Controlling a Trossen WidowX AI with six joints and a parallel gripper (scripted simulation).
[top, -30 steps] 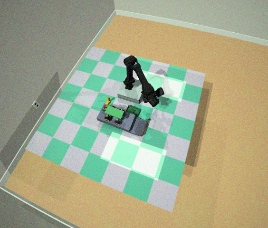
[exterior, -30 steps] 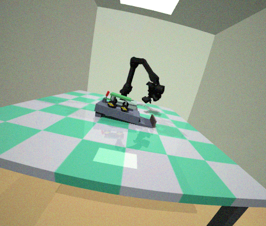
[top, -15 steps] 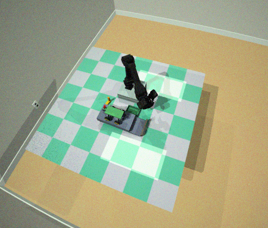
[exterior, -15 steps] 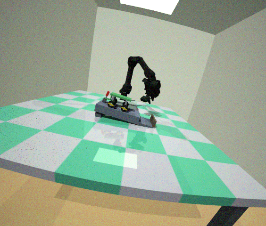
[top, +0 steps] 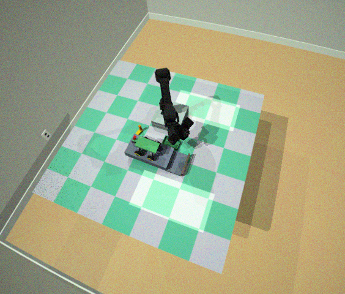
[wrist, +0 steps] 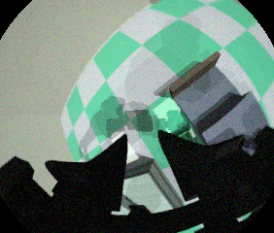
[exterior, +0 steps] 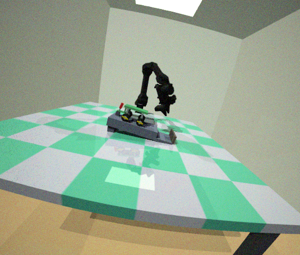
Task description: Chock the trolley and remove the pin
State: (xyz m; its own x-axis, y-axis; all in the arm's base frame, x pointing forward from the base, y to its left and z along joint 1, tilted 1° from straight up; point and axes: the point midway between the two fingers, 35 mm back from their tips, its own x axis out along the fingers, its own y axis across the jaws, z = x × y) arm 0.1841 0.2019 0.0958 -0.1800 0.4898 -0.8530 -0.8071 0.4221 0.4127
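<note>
Bent high above the green tray (top: 175, 146), black arm (top: 166, 101) (exterior: 145, 85), hand (top: 173, 141) (exterior: 166, 112) (wrist: 143, 135) pointing down, fingers parted, holding nothing.

Green-and-white checkered table (top: 186, 242) (exterior: 111, 189) (wrist: 163, 60) beneath grey ramp (top: 163, 160) (exterior: 133, 128) (wrist: 210, 97) and green tray (top: 175, 146) (wrist: 188, 130).

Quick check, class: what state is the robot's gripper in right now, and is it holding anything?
Gripper: open partway, nothing between its fingers.

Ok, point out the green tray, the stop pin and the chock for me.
green tray (top: 175, 144): top view, rim
stop pin (top: 134, 137) (exterior: 121, 105): top and exterior views, red head
chock (top: 139, 127): top view, orange handle
</note>
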